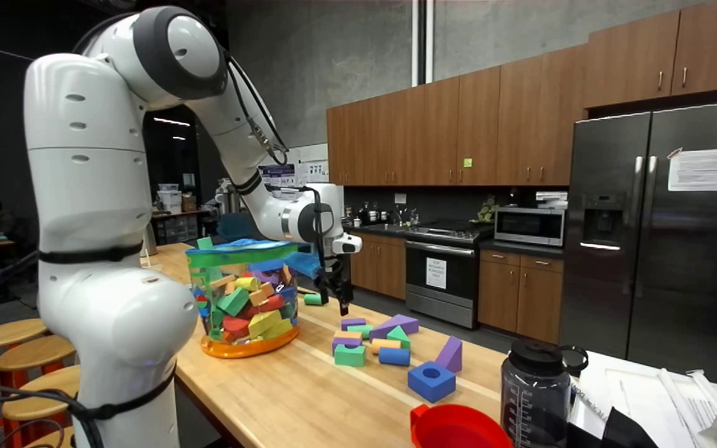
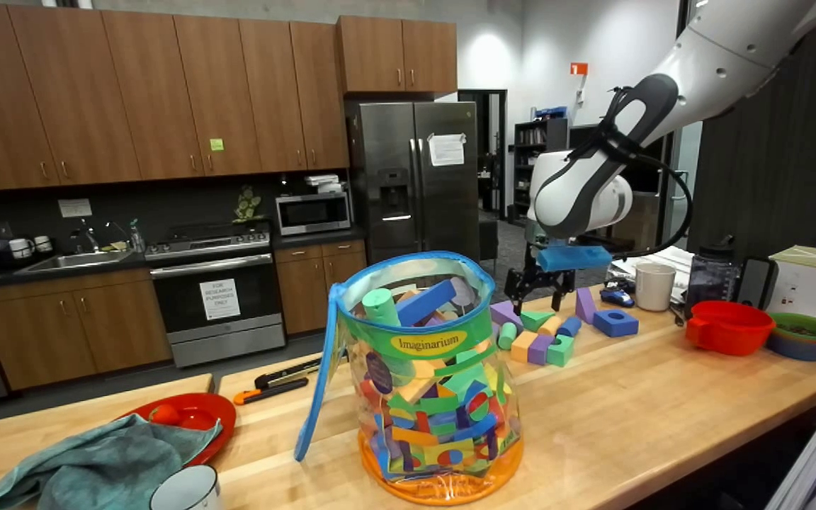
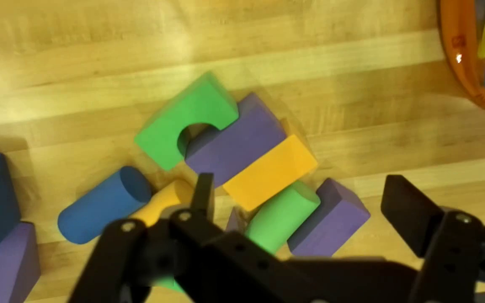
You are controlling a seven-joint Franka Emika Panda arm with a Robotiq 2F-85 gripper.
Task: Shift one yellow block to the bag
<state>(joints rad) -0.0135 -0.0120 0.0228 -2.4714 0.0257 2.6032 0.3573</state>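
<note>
At the left of the wrist view, a yellow-orange cylinder (image 3: 165,201) is lying partly hidden behind one of the fingers (image 3: 202,193), so a straight descent could be landing that tip on it and jamming the gripper (image 3: 299,195). It is nearly matching the colour of the yellow-orange rectangular block (image 3: 270,173) at the centre, so a mistaken pick is looking possible; I am taking the rectangular one as the target. That block is lying against a purple block (image 3: 238,143) at its upper left, with a green cylinder (image 3: 283,215) sitting close along its lower right. Little room is showing alongside it, and a grip could be dragging both neighbours along. Farther right, a second purple block (image 3: 331,223) is lying within the span, where closing could be shoving it into the others. At the upper right, the bag (image 3: 457,25) is showing its orange base; in an exterior view the bag (image 2: 428,345) is standing at the lower centre with a green piece (image 2: 380,306) reaching its rim, so a block released there could be toppling out.

In an exterior view, the arm (image 1: 94,162) is standing as a column at the left, bending over near the top, slanting down to the centre and pointing the gripper downward. The fingers are standing wide apart, holding nothing, and hovering over the group.
</note>
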